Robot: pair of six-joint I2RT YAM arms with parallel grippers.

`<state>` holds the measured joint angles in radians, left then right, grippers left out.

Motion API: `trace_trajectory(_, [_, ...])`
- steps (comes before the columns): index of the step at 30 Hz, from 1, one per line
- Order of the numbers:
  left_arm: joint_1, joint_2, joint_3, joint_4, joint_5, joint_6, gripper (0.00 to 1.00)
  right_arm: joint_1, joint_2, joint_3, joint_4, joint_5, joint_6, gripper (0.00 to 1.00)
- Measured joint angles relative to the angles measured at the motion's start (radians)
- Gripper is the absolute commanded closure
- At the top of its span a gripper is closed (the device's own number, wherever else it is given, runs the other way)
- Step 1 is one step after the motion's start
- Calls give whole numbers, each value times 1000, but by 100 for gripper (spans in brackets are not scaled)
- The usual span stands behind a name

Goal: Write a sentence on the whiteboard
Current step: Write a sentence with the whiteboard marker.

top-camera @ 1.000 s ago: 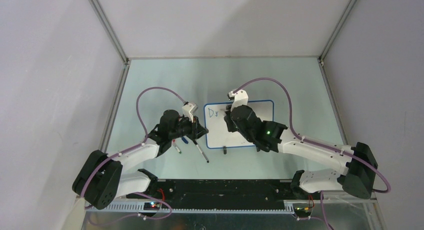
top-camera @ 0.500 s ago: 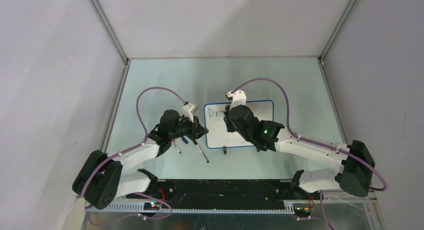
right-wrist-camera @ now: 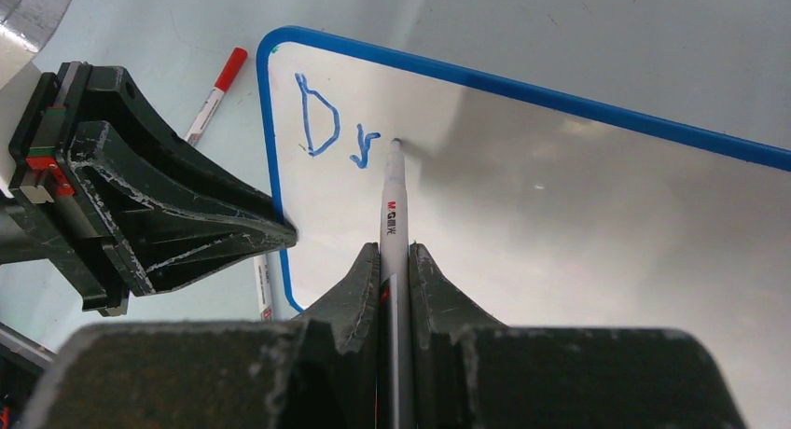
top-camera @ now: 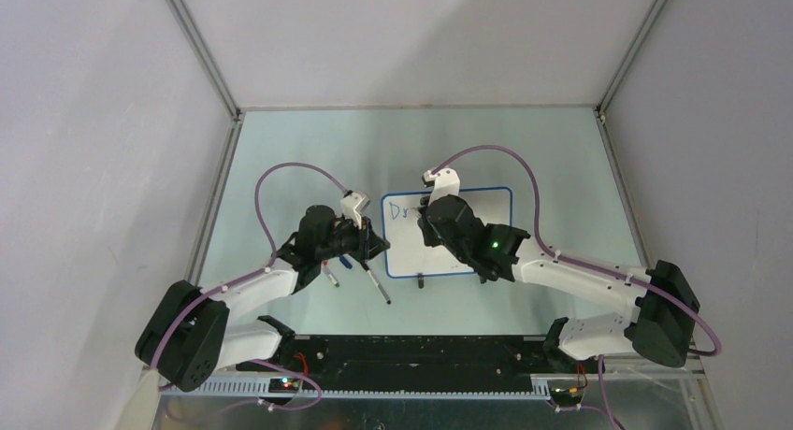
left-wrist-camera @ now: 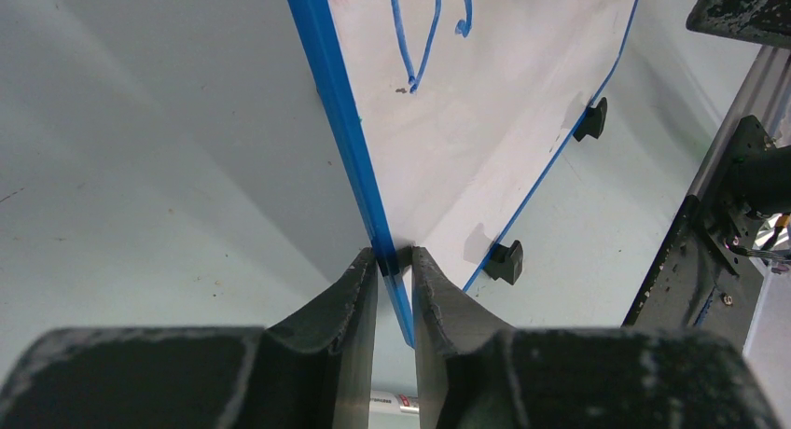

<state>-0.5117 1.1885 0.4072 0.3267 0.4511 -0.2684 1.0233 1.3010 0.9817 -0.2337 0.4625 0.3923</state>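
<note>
The whiteboard [top-camera: 407, 252] stands tilted on the table, white with a thin blue rim [left-wrist-camera: 336, 103]. Of the sentence, only the blue letters "Dr" [right-wrist-camera: 331, 131] show, at the board's top left corner [top-camera: 400, 207]. My left gripper [left-wrist-camera: 394, 256] is shut on the board's left edge [top-camera: 379, 246]. My right gripper [right-wrist-camera: 395, 252] is shut on a white marker [right-wrist-camera: 392, 205] above the board's upper left part [top-camera: 432, 215]. The marker's tip touches the board just right of the "r".
Loose markers lie left of the board: a red-capped one [right-wrist-camera: 215, 93] [top-camera: 330, 275], one partly under the left gripper and one nearer me [top-camera: 377, 285]. Two black clip feet [left-wrist-camera: 506, 261] stick out from the board's near edge. Walls enclose the table.
The right arm's elbow has shifted slightly to the left, while the marker tip stays beside the "r". The left arm and the board have not moved.
</note>
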Motion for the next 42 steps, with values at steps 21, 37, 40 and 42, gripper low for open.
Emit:
trace_trajectory(21, [0, 0, 0, 0, -3, 0, 76, -16, 0, 0, -9, 0, 25, 100])
trace_trajectory(37, [-1, 0, 0, 0, -3, 0, 76, -20, -11, 0, -39, 11, 34, 100])
trace_trajectory(40, [-1, 0, 0, 0, -3, 0, 76, -19, -11, 0, -38, 11, 34, 100])
trace_trajectory(42, [-2, 0, 0, 0, -3, 0, 76, -20, -11, 0, -37, 11, 34, 100])
